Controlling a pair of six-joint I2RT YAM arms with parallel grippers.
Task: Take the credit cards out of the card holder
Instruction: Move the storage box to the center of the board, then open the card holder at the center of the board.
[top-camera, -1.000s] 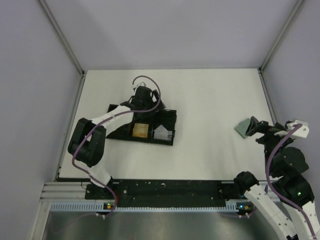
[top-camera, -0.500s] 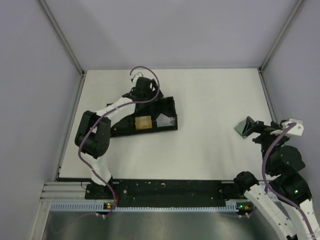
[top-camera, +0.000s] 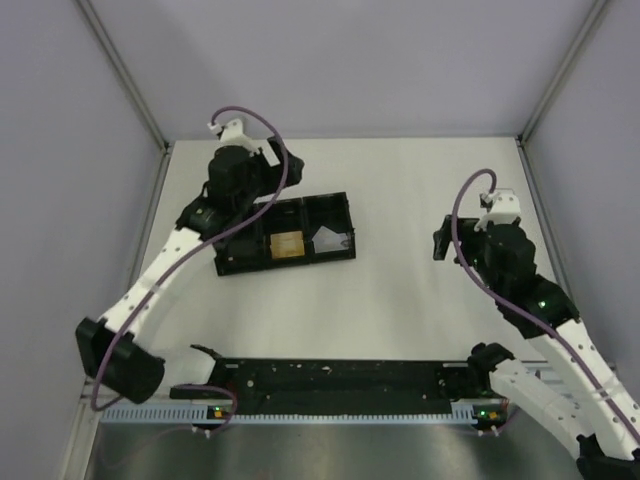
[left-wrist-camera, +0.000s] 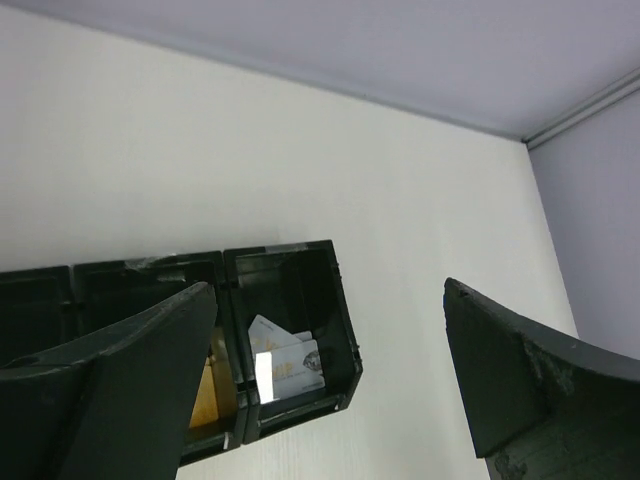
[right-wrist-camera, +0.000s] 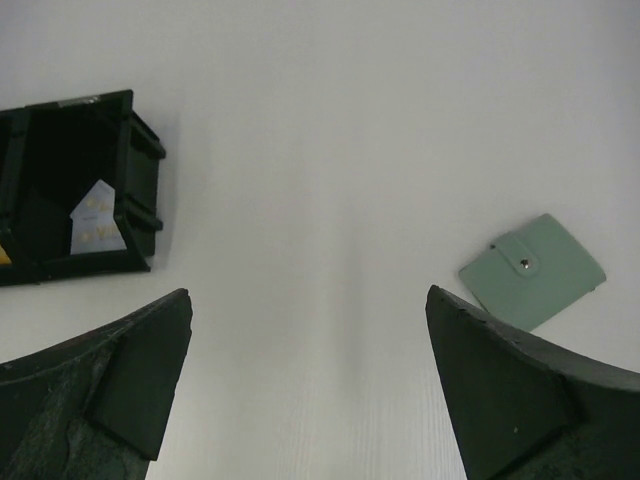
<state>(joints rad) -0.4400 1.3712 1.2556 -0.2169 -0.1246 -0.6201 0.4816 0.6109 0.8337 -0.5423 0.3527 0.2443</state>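
Plain white table (top-camera: 420, 320), matte and bare-topped. Bears a long black three-compartment tray (top-camera: 300, 262) left of centre, set slightly askew to the table's edges. Bears also, well apart to the right, a pale green card holder (right-wrist-camera: 533, 272), folded shut, lying flat, snap tab upward.

1. The card holder (right-wrist-camera: 533, 272) lies on the table (right-wrist-camera: 330, 120), ahead of the right gripper (right-wrist-camera: 306, 294), toward its right finger.
2. The tray (right-wrist-camera: 143, 200) sits ahead-left, well apart.
3. Two credit cards lie in its nearest end compartment, a third credit card (top-camera: 286, 245) in the middle.
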